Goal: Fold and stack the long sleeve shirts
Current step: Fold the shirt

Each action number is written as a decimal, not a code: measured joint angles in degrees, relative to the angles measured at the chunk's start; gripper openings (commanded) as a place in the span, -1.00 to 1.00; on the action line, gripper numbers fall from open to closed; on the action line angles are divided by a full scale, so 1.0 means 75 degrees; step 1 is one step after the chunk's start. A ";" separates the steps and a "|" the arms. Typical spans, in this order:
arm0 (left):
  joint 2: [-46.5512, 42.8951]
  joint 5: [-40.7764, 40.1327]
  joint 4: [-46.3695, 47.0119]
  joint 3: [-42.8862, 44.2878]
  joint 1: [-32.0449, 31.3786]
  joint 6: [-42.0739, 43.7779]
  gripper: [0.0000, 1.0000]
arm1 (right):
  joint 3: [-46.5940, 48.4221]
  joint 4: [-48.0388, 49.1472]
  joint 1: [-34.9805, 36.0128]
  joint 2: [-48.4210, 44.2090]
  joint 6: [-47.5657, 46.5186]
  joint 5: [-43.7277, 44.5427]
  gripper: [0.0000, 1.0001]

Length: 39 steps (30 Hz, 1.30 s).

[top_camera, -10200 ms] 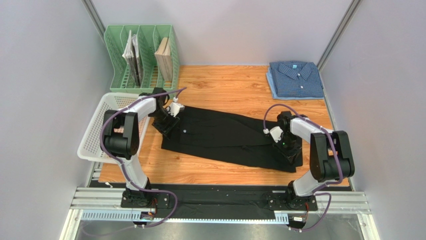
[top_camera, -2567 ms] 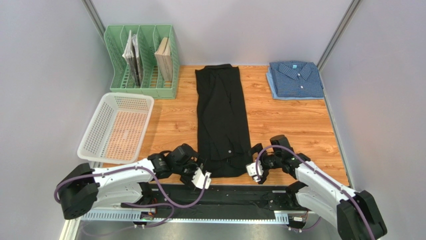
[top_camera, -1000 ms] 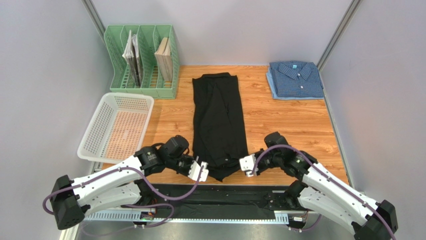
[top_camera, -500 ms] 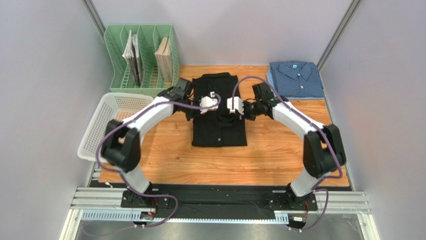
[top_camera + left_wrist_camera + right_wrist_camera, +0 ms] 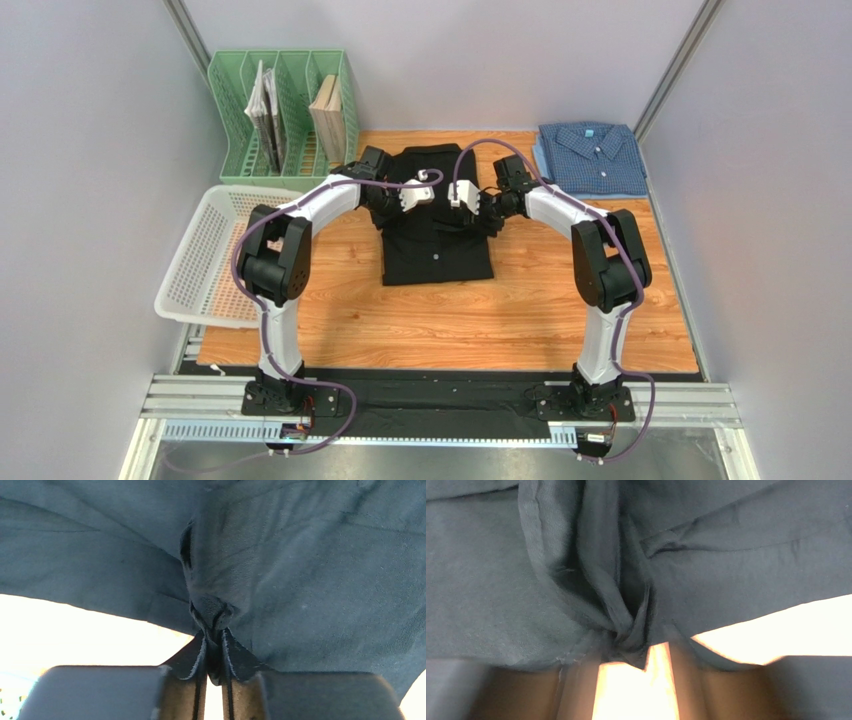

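Note:
The black long sleeve shirt (image 5: 437, 250) lies on the table folded into a short rectangle, collar end at the back. My left gripper (image 5: 413, 196) and right gripper (image 5: 463, 195) hover side by side over its far half. In the left wrist view the left gripper (image 5: 215, 635) pinches a bunch of black cloth (image 5: 310, 555), its jaws almost together. In the right wrist view the right gripper (image 5: 631, 647) has its jaws apart, and a crumpled fold of the black cloth (image 5: 486, 580) lies at their tips. The blue checked shirt (image 5: 590, 158) sits folded at the back right corner.
A green file rack (image 5: 283, 120) holding papers stands at the back left. A white mesh basket (image 5: 230, 255) sits at the left edge. The wooden tabletop (image 5: 560, 290) is bounded by grey walls on both sides.
Both grippers carried the shirt's near hem from the front edge toward the back, folding the shirt shorter. Since half a second ago they moved slightly farther back, and the right jaws have parted.

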 measured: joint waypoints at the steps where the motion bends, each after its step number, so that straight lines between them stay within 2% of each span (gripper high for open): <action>1: 0.0012 0.0000 -0.0009 0.0076 0.0012 -0.0073 -0.30 | 0.0026 0.0023 -0.0003 0.0000 0.0099 0.0050 0.59; 2: 0.0017 0.0003 -0.0017 0.0163 0.0026 -0.0140 -0.06 | 0.0087 0.0006 -0.0015 0.0000 0.0254 0.0114 0.64; 8: -0.0076 0.0085 0.0041 0.0874 0.0440 -0.1501 0.17 | 0.1282 -0.0344 -0.0414 -0.0023 0.1842 0.0338 0.68; 9: -0.0131 0.0105 0.0052 0.0877 0.0525 -0.1658 0.18 | 0.1507 -0.0455 -0.0557 -0.0082 0.2189 0.0335 0.62; 10: -0.0356 0.0172 0.0058 0.0825 0.0781 -0.2151 0.21 | 0.1667 -0.0595 -0.0694 -0.0175 0.2524 0.0329 0.42; 12: -0.0822 0.0356 0.0143 0.0554 0.1061 -0.2690 0.22 | 0.1775 -0.0874 -0.0892 -0.0455 0.3223 0.0175 0.22; 13: -0.1201 0.0583 0.0195 0.0242 0.1227 -0.3028 0.22 | 0.1766 -0.1061 -0.1000 -0.0635 0.3593 0.0044 0.05; 15: -0.1999 0.1212 0.0338 -0.0463 0.1387 -0.3675 0.22 | 0.1612 -0.1317 -0.1084 -0.1000 0.4505 -0.0385 -0.09; 18: -0.2908 0.2503 0.0662 -0.1425 0.1207 -0.4776 0.22 | 0.1102 -0.1405 -0.0845 -0.1399 0.5875 -0.1157 -0.12; 21: -0.3118 0.3835 0.1655 -0.2457 0.0877 -0.6129 0.23 | 0.0341 -0.1113 -0.0361 -0.1443 0.7277 -0.2020 -0.13; 24: -0.2838 0.4692 0.2649 -0.3503 0.0560 -0.7490 0.23 | -0.0463 -0.0679 0.0108 -0.1323 0.8580 -0.2725 -0.14; 29: -0.1617 0.5272 0.3695 -0.3931 0.0201 -0.8909 0.23 | -0.0976 0.0358 0.0635 -0.0589 1.0188 -0.3485 -0.09; 32: -0.0764 0.5307 0.4135 -0.3926 0.0291 -0.9334 0.28 | -0.0973 0.0909 0.0551 0.0248 1.0625 -0.3684 0.05; 35: -0.0146 0.5304 0.4016 -0.3902 0.0627 -0.9364 0.29 | -0.1195 0.1250 0.0213 0.1128 1.0987 -0.3943 0.18; 37: -0.0009 0.5418 0.3719 -0.3745 0.0749 -0.9259 0.30 | -0.1428 0.1437 -0.0073 0.1288 1.1272 -0.4552 0.26; 39: 0.0020 0.5307 0.3430 -0.3535 0.0772 -0.9090 0.30 | -0.1714 0.1652 -0.0315 0.1122 1.1441 -0.4663 0.40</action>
